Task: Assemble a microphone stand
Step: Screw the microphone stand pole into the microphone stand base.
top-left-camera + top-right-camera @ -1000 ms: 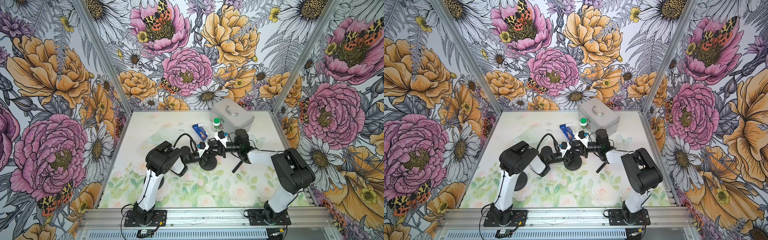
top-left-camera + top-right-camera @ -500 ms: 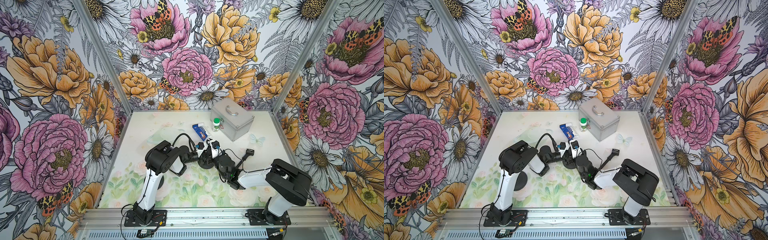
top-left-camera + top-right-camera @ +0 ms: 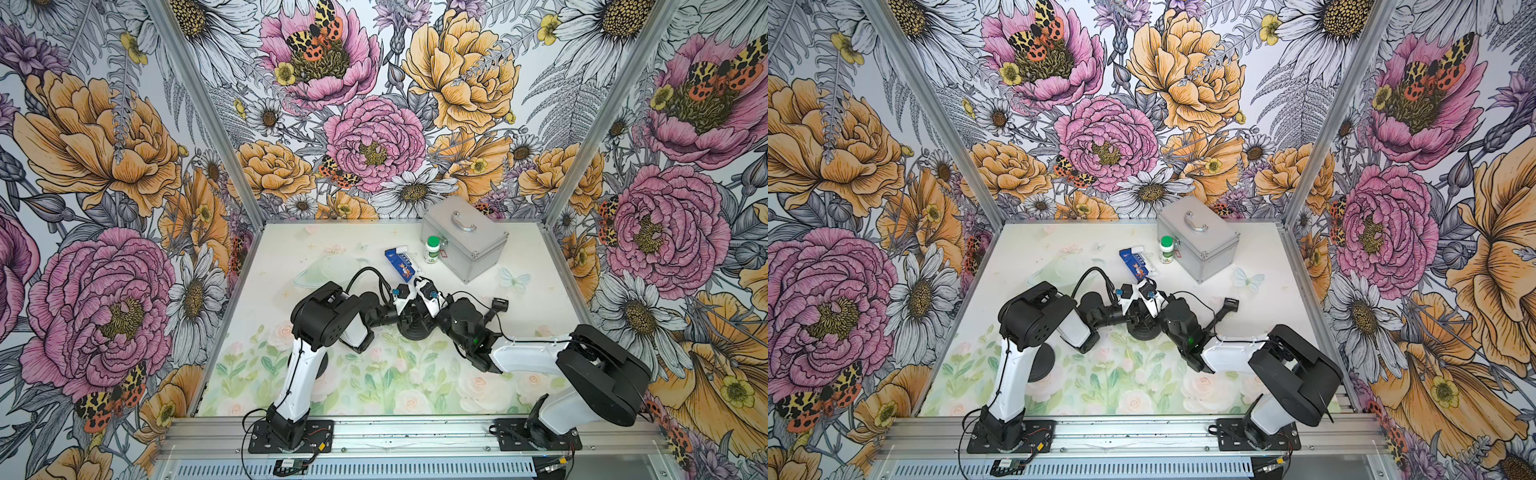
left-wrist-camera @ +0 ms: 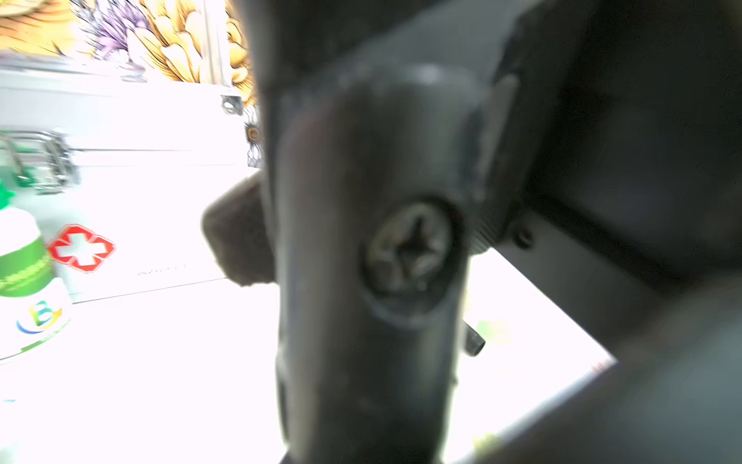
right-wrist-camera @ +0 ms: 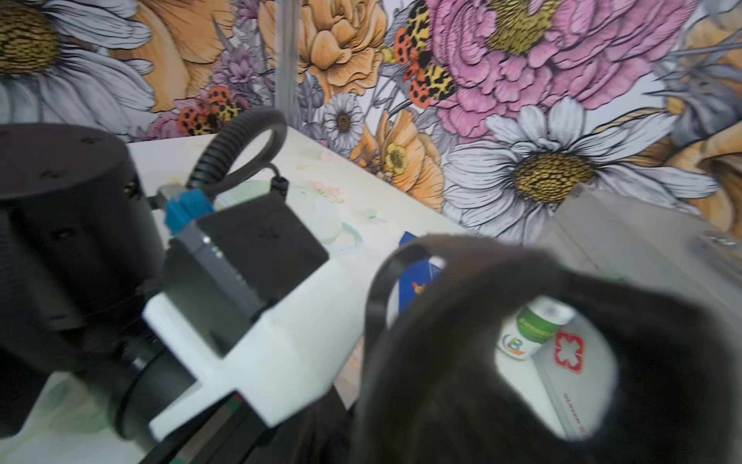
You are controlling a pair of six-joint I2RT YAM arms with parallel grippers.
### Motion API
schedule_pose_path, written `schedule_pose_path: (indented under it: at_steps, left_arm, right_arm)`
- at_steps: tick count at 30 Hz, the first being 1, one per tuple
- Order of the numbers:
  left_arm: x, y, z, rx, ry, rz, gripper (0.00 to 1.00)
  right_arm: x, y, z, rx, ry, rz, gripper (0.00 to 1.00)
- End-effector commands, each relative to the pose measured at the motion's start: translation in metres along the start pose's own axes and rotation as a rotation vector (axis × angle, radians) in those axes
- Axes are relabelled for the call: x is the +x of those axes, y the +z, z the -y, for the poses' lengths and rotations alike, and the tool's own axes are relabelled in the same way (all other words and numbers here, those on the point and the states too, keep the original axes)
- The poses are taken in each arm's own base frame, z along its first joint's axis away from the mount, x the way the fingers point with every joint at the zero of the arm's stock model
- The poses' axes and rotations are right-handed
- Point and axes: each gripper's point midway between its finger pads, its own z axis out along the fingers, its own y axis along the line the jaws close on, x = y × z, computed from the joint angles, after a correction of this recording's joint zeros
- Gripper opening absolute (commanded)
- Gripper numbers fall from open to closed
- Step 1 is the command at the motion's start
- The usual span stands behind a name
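Just beneath left gripper [image 3: 410,312]: round stand base [image 3: 417,332].

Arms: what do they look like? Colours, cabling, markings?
The left arm and right arm match: white links between bulky black joint housings. A black corrugated cable loops off the left wrist into a blue connector beside a white camera mount. The right arm shows a green light. No legible markings.

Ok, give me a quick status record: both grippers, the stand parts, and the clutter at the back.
left gripper: shut, at round black stand base; grip unclear
right gripper: beside it over base; jaws unclear
black clip-ended rod: on table by right arm, unheld
back clutter: silver metal case, green-capped white bottle, blue carton
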Motion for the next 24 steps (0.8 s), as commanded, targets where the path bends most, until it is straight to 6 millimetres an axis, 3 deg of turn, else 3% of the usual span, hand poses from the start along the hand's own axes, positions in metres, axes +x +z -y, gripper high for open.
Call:
schedule_pose_path:
  at_steps: [1,4,8,12,17,22,24]
  left_arm:
    - [0.007,0.006,0.007,0.017,-0.044,-0.025,0.11]
    - [0.006,0.006,0.005,0.017,-0.046,-0.023,0.11]
    - [0.007,0.006,0.006,0.020,-0.048,-0.024,0.11]
    - [0.007,0.007,0.007,0.026,-0.046,-0.024,0.11]
    - [0.007,0.007,0.008,0.028,-0.045,-0.025,0.11]
    - [0.007,0.006,0.007,0.027,-0.045,-0.025,0.11]
    - [0.006,0.006,0.008,0.028,-0.043,-0.024,0.11]
  right_arm:
    - [0.006,-0.030,-0.045,-0.456,-0.060,0.015,0.45]
    - [-0.001,-0.038,-0.029,-0.554,0.024,0.013,0.44]
    - [-0.010,-0.043,-0.028,-0.708,0.089,0.058,0.44]
    - [-0.014,-0.030,-0.029,-0.776,0.111,0.070,0.36]
    - [-0.018,-0.017,-0.022,-0.790,0.113,0.080,0.34]
    - [-0.014,-0.011,-0.010,-0.743,0.091,0.078,0.05]
    - [-0.004,-0.004,0.000,-0.641,0.093,0.049,0.00]
